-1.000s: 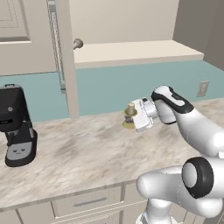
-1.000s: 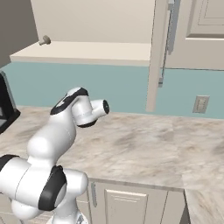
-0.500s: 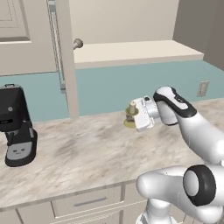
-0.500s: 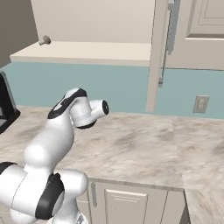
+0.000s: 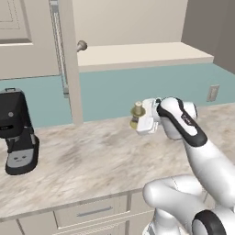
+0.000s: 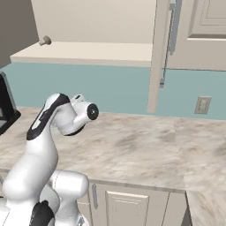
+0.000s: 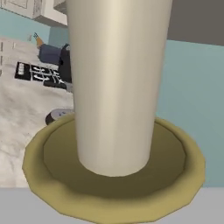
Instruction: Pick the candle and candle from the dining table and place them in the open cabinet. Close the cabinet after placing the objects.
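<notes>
While no candle yet stands on the open cabinet's shelf (image 5: 147, 54), upper centre of the left base view, the stubby white candle (image 5: 137, 113) is carried at centre frame above the marble-look worktop (image 5: 92, 156). Remaining, by judgement: place it on the shelf, then close the door (image 5: 69, 59). The gripper (image 5: 143, 120) appears clamped on this candle; finger spacing is hidden, so jaw opening cannot be confirmed.

A stubby white candle (image 5: 137, 114) on a brass holder hangs above the marble-look worktop (image 5: 92, 160), below the cabinet's (image 5: 137, 55) open pale shelf.
</notes>
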Tool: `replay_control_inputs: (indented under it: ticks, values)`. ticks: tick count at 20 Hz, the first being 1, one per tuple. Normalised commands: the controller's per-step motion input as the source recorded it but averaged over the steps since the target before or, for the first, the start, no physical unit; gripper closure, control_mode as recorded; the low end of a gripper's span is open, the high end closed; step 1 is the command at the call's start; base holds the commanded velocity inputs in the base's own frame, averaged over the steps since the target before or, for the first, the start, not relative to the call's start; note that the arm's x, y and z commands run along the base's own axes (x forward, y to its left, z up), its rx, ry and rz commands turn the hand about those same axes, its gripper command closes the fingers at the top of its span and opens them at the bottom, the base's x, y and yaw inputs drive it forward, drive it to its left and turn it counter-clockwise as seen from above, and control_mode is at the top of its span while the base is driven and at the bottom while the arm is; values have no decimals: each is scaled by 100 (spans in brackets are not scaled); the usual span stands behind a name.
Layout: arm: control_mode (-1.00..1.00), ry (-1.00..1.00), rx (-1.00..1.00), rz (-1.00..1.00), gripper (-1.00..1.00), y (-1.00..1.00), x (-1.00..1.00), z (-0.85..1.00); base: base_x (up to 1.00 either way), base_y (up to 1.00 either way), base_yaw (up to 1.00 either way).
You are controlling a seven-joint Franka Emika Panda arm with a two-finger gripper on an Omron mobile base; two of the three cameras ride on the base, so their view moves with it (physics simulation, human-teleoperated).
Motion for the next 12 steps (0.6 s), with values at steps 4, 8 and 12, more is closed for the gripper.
replay_control_inputs:
  ticks: [4, 8, 12]
  values:
    - [-100, 0, 9, -28, 100, 0, -26, 42, 0, 0, 0]
    - [-100, 0, 7, -24, 100, -2, -16, 54, 0, 0, 0]
    - [-100, 0, 2, -21, 100, -3, -1, 63, 0, 0, 0]
